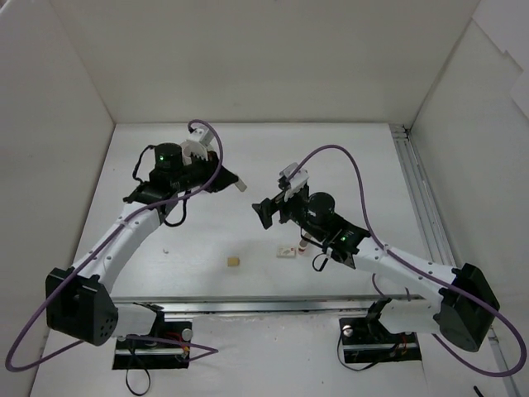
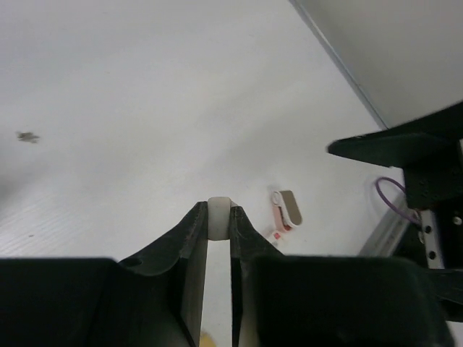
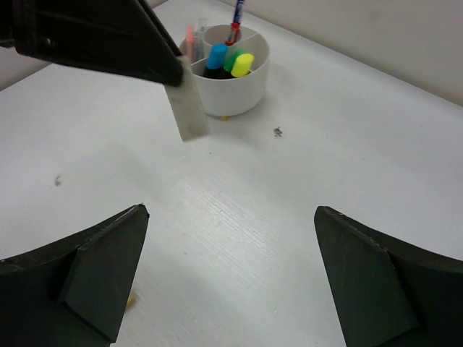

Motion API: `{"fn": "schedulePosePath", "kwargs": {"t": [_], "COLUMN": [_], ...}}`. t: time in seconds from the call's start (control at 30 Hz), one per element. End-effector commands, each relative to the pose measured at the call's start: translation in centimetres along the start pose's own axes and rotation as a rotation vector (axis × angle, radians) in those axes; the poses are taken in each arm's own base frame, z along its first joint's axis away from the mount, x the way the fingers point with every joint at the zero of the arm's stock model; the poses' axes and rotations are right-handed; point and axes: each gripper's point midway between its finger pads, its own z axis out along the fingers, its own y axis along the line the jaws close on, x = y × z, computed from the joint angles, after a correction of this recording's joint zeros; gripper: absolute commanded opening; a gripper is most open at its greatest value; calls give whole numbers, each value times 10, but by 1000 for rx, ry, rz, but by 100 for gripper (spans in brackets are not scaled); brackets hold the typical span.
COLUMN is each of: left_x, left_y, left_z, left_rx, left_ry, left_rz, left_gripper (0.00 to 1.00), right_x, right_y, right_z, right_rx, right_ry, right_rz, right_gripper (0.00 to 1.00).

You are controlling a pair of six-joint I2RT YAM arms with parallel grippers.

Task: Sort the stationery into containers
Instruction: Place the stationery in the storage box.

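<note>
Two jaws of the left gripper [image 2: 218, 215] pinch a small white eraser [image 3: 189, 108], which sticks out past the fingertips and hangs clear of the table [image 1: 347, 157], left of centre in the overhead view. The right gripper [image 3: 230, 217] faces it from just right of centre, its fingers spread wide with nothing between them.

Beyond the held eraser, at the top of the right wrist view, stands the white pot [image 3: 257, 81]. It already holds a blue-capped marker [image 3: 216, 56] and a yellow-capped marker [image 3: 242, 63] in one compartment, thin pens [image 3: 192, 36] in another, and a blue pen [image 3: 236, 13] at the back.

Loose on the table, lower centre of the overhead view, lie a beige eraser [image 1: 234, 261] and a white-and-pink piece [image 1: 287, 251]; something red [image 1: 303, 245] shows beside the right arm, too hidden to name.

Most of the sorting looks done. The held eraser has to go into the pot, then those few pieces.
</note>
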Motion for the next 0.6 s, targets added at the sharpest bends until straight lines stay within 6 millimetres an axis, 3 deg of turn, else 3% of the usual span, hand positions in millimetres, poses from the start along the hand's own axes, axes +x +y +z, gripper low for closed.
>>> {"fn": "schedulePosePath", "kwargs": {"t": [0.0, 0.03, 0.07, 0.13, 0.17, 0.2, 0.23, 0.27, 0.33, 0.37, 0.47, 0.53, 0.57], "left_x": [-48, -53, -72, -68, -90, -95, -90, -117, -109, -136, -143, -130, -143], "left_y": [21, 32, 47, 74, 78, 88, 108, 110, 138, 144, 173, 196, 198], "left_z": [-10, -11, -10, -2, -3, -5, 5, 1, 18, 11, 24, 38, 36], "left_rx": [-108, -157, -243, -340, -382, -423, -469, -493, -552, -604, -691, -724, -756], "left_ry": [-85, -86, -106, -42, -75, -60, -24, -67, 1, -47, -1, 60, 32], "left_rz": [60, 63, 79, 101, 133, 148, 141, 167, 160, 177, 183, 170, 182], "left_gripper": [0, 0, 0, 0, 0, 0, 0, 0, 0, 0, 0, 0, 0], "right_x": [-54, -53, -46, -39, -26, -23, -11, -6, 5, 10, 25, 33, 36], "right_y": [-30, -44, -47, -62, -65, -68, -74, -76, -85, -87, -99, -105, -107], "right_z": [1, 1, 1, 1, 0, 1, -1, -2, -6, -8, -12, -15, -15], "right_rx": [139, 175, 189, 238, 251, 262, 280, 291, 325, 338, 382, 400, 405], "right_ry": [-153, -149, -123, -89, -37, -17, 35, 57, 102, 116, 167, 196, 206], "right_rz": [69, 81, 96, 100, 99, 103, 106, 112, 116, 121, 129, 132, 139], "right_gripper": [98, 98, 98, 98, 98, 98, 98, 98, 98, 98, 98, 98, 98]}}
